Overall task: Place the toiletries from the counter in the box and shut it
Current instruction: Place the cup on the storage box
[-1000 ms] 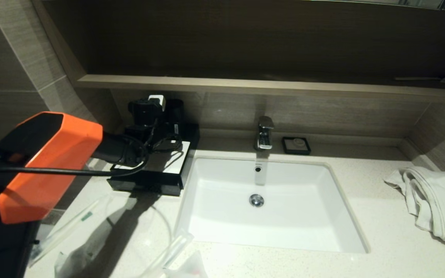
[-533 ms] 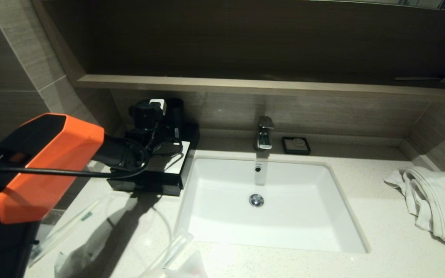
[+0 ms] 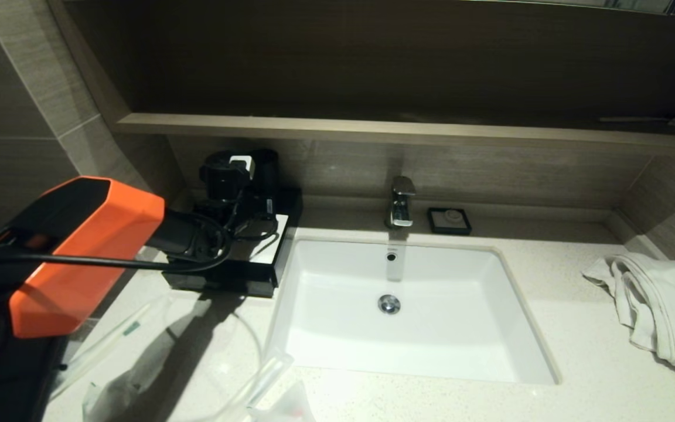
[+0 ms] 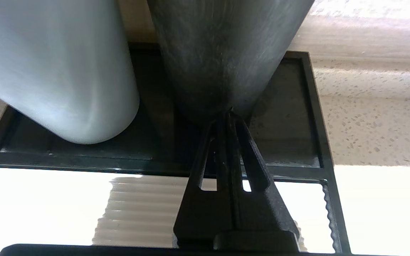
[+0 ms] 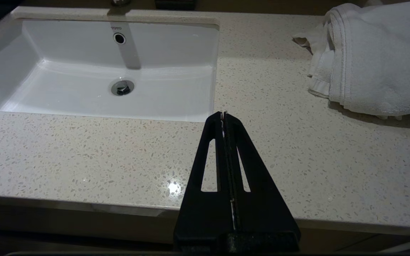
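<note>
Your left gripper has just snapped its jaws together, empty, tips against the dark cup on the box; nothing is packed yet. The toiletries lie on the counter at the box's six o'clock, the green-marked stick running seven to one o'clock. Your right gripper hangs parked, jaws pressed together.

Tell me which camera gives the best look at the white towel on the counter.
The right wrist view: the towel fills its upper corner, folds and hem plain, bunched on the counter. The head view shows the towel smaller, at the far right, cut by the frame edge. The left wrist view shows none of it.
</note>
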{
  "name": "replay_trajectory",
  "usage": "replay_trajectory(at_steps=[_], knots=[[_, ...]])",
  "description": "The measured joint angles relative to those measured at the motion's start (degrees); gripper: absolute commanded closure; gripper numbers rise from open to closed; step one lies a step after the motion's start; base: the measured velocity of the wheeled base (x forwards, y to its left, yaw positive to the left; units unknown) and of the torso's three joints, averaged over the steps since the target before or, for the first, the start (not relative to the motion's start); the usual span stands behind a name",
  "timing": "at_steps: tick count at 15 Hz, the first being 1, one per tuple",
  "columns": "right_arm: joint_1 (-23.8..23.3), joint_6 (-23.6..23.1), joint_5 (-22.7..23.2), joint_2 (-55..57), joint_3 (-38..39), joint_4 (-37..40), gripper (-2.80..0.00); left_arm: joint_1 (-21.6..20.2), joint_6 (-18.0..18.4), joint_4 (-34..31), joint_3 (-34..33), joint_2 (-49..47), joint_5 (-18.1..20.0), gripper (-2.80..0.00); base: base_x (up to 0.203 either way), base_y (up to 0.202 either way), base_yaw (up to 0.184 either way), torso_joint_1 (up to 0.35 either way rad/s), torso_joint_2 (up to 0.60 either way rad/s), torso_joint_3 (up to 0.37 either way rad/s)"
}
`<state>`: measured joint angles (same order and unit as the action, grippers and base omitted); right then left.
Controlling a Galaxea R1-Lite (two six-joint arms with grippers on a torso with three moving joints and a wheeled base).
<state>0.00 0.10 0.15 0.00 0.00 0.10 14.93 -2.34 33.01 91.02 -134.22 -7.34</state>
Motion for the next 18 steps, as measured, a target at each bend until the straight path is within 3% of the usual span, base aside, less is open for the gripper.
replay_trajectory(at_steps=[9, 18], knots=[[0.00, -0.02, 0.02, 0.00, 0.00, -0.01, 0.00, -0.08, 0.00, -0.20, 6.29, -3.85, -0.31, 0.00, 0.000, 0.000, 0.000, 0.000, 0.00, 0.000], [0.00, -0.02, 0.00, 0.00, 0.00, 0.00, 0.00, 0.02, -0.17, 1.06, 2.60, -1.95, -0.15, 0.00, 0.000, 0.000, 0.000, 0.000, 0.00, 0.000]])
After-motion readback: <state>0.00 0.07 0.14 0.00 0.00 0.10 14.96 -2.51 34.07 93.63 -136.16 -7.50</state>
